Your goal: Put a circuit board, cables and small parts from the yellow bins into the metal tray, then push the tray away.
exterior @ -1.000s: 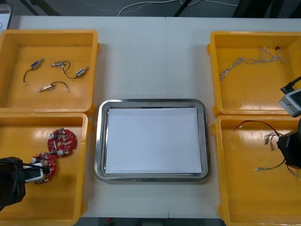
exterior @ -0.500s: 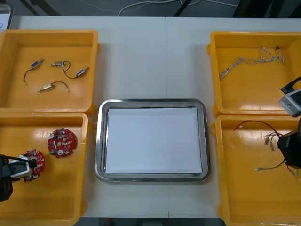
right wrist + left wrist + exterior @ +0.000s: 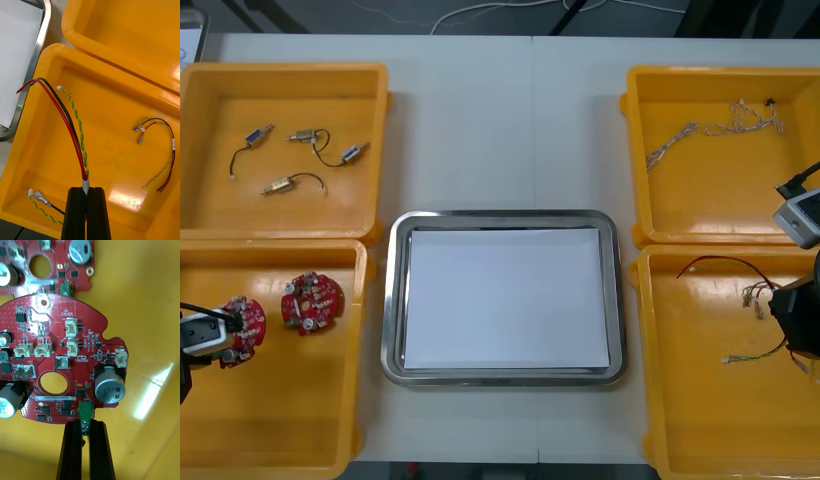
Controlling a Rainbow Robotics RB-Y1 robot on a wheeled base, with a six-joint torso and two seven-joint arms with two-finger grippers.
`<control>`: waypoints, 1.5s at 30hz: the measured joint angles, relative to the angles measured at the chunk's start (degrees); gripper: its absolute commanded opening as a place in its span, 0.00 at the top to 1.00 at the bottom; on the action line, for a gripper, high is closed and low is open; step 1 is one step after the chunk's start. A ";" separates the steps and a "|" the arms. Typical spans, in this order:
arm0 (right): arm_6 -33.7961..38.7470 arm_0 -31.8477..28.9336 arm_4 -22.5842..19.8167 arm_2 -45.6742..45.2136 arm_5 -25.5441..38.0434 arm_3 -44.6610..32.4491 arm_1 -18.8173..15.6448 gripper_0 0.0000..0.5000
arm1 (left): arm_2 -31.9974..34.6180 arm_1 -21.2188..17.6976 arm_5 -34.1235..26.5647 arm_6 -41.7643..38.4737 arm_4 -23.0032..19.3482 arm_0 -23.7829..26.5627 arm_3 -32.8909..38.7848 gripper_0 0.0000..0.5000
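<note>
Left gripper [image 3: 86, 424]: fingers pinch circuit board [image 3: 63, 360], now drawn apart from second board [image 3: 311, 301] (metal tray [image 3: 500, 217] next). Right gripper [image 3: 87, 193]: fingers clamp cable [image 3: 77, 144].

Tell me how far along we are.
Done: nothing; the metal tray holds no parts. In hand: left gripper shut on a circuit board over the near-left bin, right gripper shut on cables over the near-right bin. Left: delivering both, the small metal parts, pushing the tray.

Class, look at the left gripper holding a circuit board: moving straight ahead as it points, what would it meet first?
The left gripper, shut on one circuit board, points almost straight down, with the second circuit board off to its side; likely the floor of the yellow bin first.
</note>
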State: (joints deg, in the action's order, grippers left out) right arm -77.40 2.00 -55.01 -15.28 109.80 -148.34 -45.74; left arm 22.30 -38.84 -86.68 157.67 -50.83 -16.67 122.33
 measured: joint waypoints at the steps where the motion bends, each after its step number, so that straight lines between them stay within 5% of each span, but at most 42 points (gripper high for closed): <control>1: 0.00 0.00 0.00 0.00 0.00 0.00 0.00 1.00 | 0.13 0.00 -0.63 -0.06 -0.19 0.34 0.30 1.00; 7: 0.00 0.00 0.00 0.00 0.00 0.00 0.00 1.00 | 0.95 0.00 -4.73 -5.38 -1.13 2.36 2.94 1.00; 16: 0.00 0.01 0.00 0.00 0.00 0.00 0.00 1.00 | 1.12 0.01 -11.99 -40.87 -1.09 5.42 8.28 1.00; 27: 0.00 0.01 0.00 0.00 0.00 0.00 0.00 1.00 | 1.12 0.01 -20.60 -42.67 -1.08 8.63 16.77 1.00; 38: 0.00 0.01 0.01 0.00 0.00 0.00 0.00 1.00 | -1.76 0.00 -22.82 -71.36 -1.06 10.16 23.07 1.00; 45: 0.00 0.01 0.01 0.00 0.01 0.00 0.00 1.00 | -5.17 -0.01 -22.86 -72.41 1.26 12.22 25.54 1.00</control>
State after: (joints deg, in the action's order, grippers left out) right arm -77.40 2.01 -55.00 -15.28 109.80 -148.35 -45.74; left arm 17.13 -38.85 -109.55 85.26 -49.56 -4.45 147.87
